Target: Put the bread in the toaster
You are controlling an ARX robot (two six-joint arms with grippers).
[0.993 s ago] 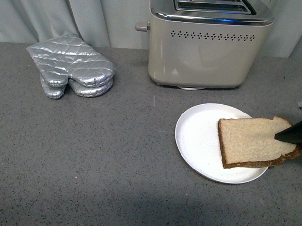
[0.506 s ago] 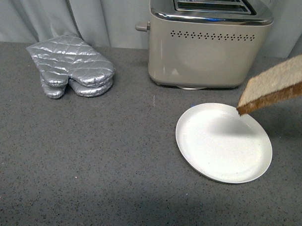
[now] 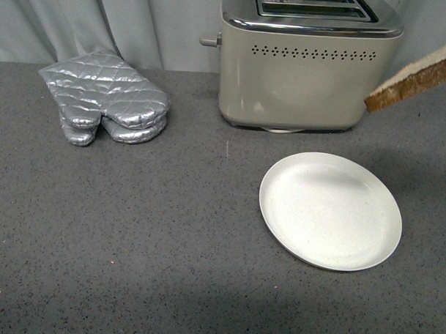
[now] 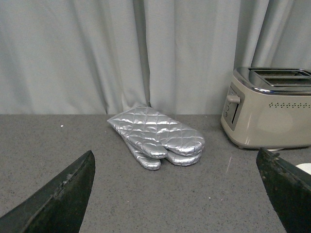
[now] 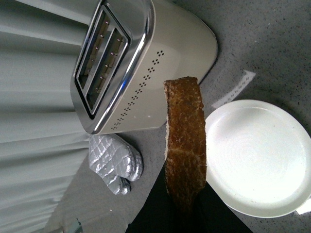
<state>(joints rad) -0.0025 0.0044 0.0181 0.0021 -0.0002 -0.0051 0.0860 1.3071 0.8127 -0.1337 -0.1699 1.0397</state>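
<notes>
The bread hangs in the air at the right edge of the front view, tilted, level with the toaster's side and to its right. Only its crust end shows there; the right gripper itself is out of that view. In the right wrist view my right gripper is shut on the bread, seen edge-on with its brown crust. The beige toaster with chrome top and two slots stands at the back; it also shows in the right wrist view and the left wrist view. My left gripper is open and empty above the counter.
An empty round white plate lies in front of the toaster, below the bread. A silver quilted oven mitt lies at the back left. A grey curtain hangs behind the grey speckled counter.
The bread was lifted off the plate, up and to the right, and now hangs higher beside the toaster. The plate is left empty. The left gripper was already open and has not moved.
</notes>
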